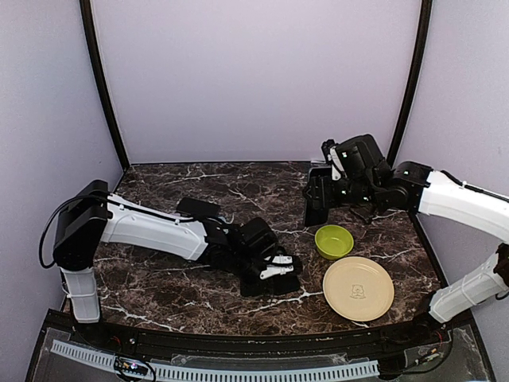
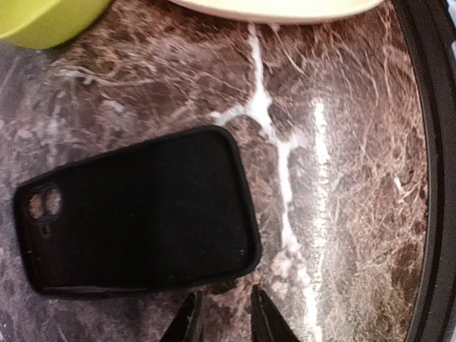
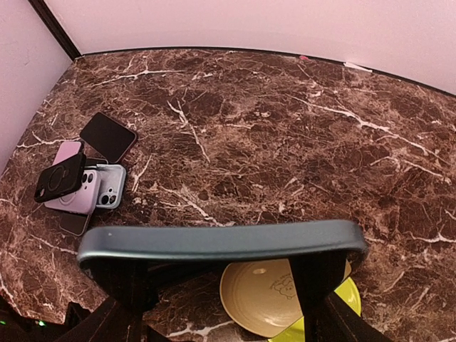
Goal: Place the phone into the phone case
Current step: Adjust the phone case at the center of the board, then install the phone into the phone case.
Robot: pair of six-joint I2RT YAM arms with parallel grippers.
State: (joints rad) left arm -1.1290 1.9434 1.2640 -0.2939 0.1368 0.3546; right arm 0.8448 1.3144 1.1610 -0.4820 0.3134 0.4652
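A black phone case (image 2: 135,214) lies flat on the marble table, its camera cutout toward the left in the left wrist view. My left gripper (image 2: 226,303) hovers just off the case's near corner, its fingers a narrow gap apart with only table between them. From above, that gripper (image 1: 278,269) sits low over the case (image 1: 274,285) at the table's middle front. The right gripper (image 3: 224,267) is shut across a dark blue-grey phone (image 3: 221,241), seen edge-on. It holds the phone (image 1: 315,203) up in the air at the back right, right gripper (image 1: 326,191) above the bowl.
A green bowl (image 1: 334,241) and a cream plate (image 1: 358,288) stand at the front right, close to the case. Several other phones and cases (image 3: 85,174) are heaped at the left of the table. A black rim (image 2: 434,178) edges the table.
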